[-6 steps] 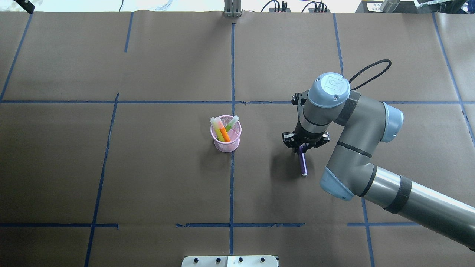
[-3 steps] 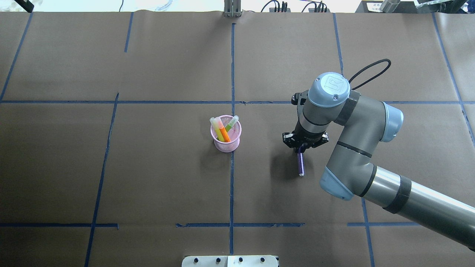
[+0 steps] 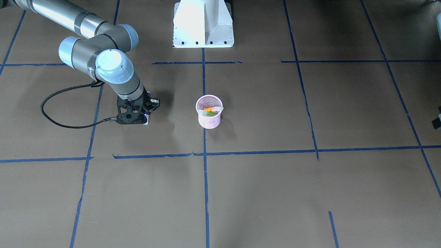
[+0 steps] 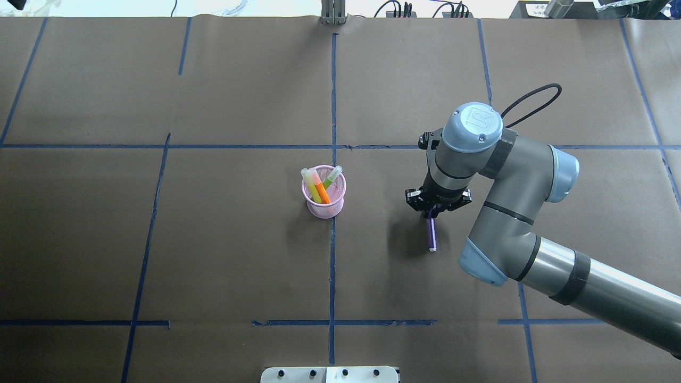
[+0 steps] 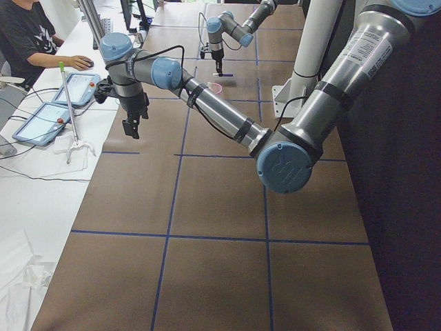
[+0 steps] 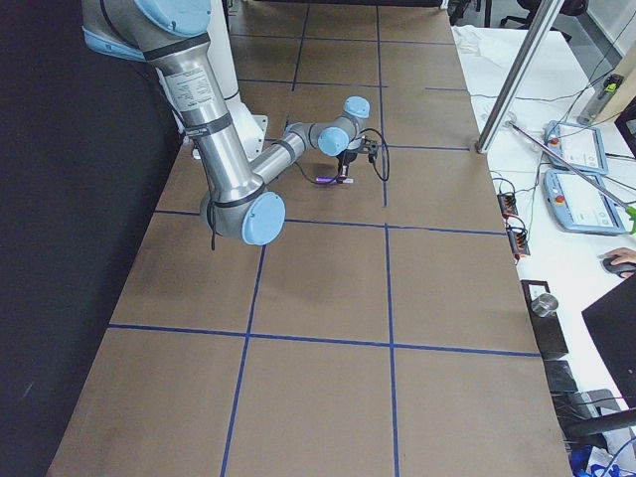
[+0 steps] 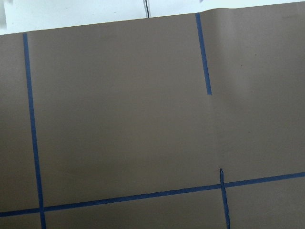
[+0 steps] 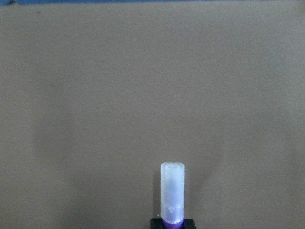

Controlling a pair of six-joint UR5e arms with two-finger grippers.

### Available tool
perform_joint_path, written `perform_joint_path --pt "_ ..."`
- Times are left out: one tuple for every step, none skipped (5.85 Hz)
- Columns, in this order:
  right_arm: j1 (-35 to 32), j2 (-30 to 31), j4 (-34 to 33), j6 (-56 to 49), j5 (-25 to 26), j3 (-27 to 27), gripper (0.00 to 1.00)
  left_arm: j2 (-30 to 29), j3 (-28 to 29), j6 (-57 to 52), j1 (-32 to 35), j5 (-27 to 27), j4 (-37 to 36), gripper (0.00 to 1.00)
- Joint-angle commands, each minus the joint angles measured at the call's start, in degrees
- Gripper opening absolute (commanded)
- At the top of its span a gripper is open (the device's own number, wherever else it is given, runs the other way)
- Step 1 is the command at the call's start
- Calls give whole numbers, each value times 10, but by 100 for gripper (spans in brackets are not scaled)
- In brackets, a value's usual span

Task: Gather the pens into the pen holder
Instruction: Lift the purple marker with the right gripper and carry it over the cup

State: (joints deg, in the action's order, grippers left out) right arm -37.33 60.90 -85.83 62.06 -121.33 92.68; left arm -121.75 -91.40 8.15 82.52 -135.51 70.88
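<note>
Purple is showing between the closed-down fingers of the right gripper (image 4: pixel 432 214). It is pinching the short, thick purple marker-like pen (image 4: pixel 432 235) partway along, with the pale cap sticking out one side and the purple body out the other, toward the bottom of the overhead frame, right of centre. Whether the pen is riding clear of the paper I cannot tell.

The small round pink wire-mesh pen holder (image 4: pixel 324 210) is standing at mid-frame, well apart from it. An orange pen (image 4: pixel 322 193), a green pen (image 4: pixel 328 182) and a yellowish pen (image 4: pixel 313 190) are already leaning inside.

I am thinking the off-centre grip is the worry. The long free length could swing or slip while the arm is travelling. A pen arriving level could also strike the rolled rim or the crowded sticks and tip the light cup.

The left gripper (image 5: pixel 130 125) is hanging over the table's left end and showing only in the side view, with its jaws standing wide open.

Brown paper (image 4: pixel 239 255) is covering the table and blue tape (image 4: pixel 332 266) is marking it into squares. A seated operator (image 5: pixel 27 34) is working at tablets (image 5: pixel 45 123) in that side view's upper left.
</note>
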Motion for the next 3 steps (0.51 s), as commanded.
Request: perform_joint_path --pt "-34 -25 -7 1 -47 1 0 27 65 -84 5 1 5 100" --pt "-36 -34 -8 9 -47 1 0 54 112 -117 8 2 54 100" --pt "-37 -59 -35 17 -47 1 0 78 184 -133 13 2 145 100"
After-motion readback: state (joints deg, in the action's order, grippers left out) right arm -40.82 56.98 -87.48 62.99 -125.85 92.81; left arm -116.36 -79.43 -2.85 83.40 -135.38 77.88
